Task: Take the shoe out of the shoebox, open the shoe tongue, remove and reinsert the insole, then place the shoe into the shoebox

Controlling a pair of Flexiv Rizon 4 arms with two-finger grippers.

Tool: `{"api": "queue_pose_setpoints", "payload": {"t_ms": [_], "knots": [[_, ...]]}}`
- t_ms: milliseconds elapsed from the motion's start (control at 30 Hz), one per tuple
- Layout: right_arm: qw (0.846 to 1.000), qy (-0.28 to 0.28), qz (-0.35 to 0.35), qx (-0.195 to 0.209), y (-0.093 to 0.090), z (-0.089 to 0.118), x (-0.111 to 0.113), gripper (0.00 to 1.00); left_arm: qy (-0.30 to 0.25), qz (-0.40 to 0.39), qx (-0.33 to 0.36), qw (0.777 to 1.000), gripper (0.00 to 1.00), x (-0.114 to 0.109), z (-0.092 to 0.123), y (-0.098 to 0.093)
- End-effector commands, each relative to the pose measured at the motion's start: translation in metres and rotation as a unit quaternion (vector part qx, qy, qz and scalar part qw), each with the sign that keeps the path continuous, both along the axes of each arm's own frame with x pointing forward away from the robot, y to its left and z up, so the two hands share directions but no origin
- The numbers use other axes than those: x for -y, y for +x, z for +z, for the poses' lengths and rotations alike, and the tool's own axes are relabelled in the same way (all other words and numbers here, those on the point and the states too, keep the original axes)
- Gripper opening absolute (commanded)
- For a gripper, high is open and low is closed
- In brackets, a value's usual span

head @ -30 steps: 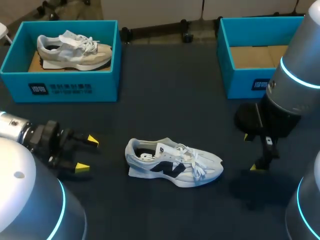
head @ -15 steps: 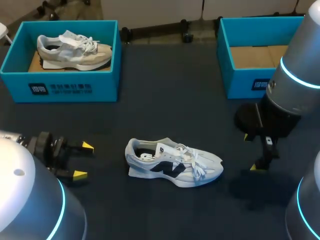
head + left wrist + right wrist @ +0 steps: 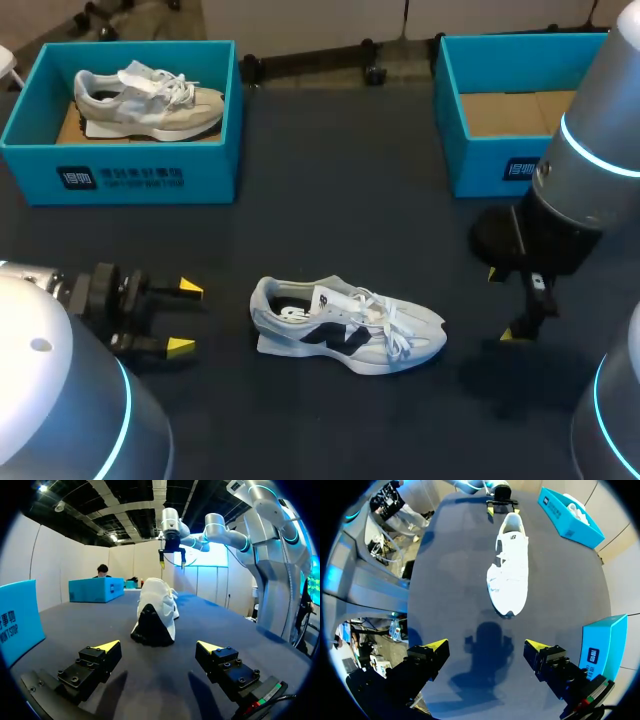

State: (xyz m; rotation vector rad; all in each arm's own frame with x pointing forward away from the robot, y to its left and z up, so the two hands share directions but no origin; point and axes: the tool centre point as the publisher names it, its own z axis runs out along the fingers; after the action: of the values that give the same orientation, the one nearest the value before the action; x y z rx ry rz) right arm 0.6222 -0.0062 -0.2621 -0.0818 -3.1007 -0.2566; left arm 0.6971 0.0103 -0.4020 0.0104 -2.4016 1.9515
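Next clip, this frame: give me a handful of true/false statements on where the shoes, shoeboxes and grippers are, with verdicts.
1. The white shoe lies on the table, outside both boxes. True.
2. The left gripper is shut on that shoe's heel. False: it is open and apart from the shoe, with the heel ahead of it.
3. The right shoebox holds a shoe. False: only its cardboard floor shows; the beige shoe lies in the left shoebox.
4. The right gripper is open, off the white shoe's toe end, touching nothing. True.
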Motion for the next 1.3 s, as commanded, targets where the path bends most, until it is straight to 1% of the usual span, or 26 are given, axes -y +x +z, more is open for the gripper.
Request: {"api": "queue_pose_setpoints", "payload": {"t_ms": [33, 267, 767, 1100, 1300], "knots": [[1.000, 0.000, 0.000, 0.000, 0.000, -0.002, 0.000, 1.00, 0.004, 0.011, 0.006, 1.000, 1.00, 0.016, -0.001, 0.000], [1.000, 0.000, 0.000, 0.000, 0.000, -0.002, 0.000, 1.00, 0.009, 0.015, 0.007, 1.000, 1.00, 0.031, -0.005, 0.010], [1.000, 0.000, 0.000, 0.000, 0.000, -0.002, 0.000, 1.00, 0.018, -0.021, -0.004, 1.000, 1.00, 0.063, -0.012, 0.025], [1.000, 0.000, 0.000, 0.000, 0.000, -0.002, 0.000, 1.00, 0.020, -0.040, -0.002, 0.999, 1.00, 0.075, -0.011, 0.027], [1.000, 0.000, 0.000, 0.000, 0.000, -0.002, 0.000, 1.00, 0.019, -0.054, -0.001, 0.998, 1.00, 0.082, -0.012, 0.024]]}}
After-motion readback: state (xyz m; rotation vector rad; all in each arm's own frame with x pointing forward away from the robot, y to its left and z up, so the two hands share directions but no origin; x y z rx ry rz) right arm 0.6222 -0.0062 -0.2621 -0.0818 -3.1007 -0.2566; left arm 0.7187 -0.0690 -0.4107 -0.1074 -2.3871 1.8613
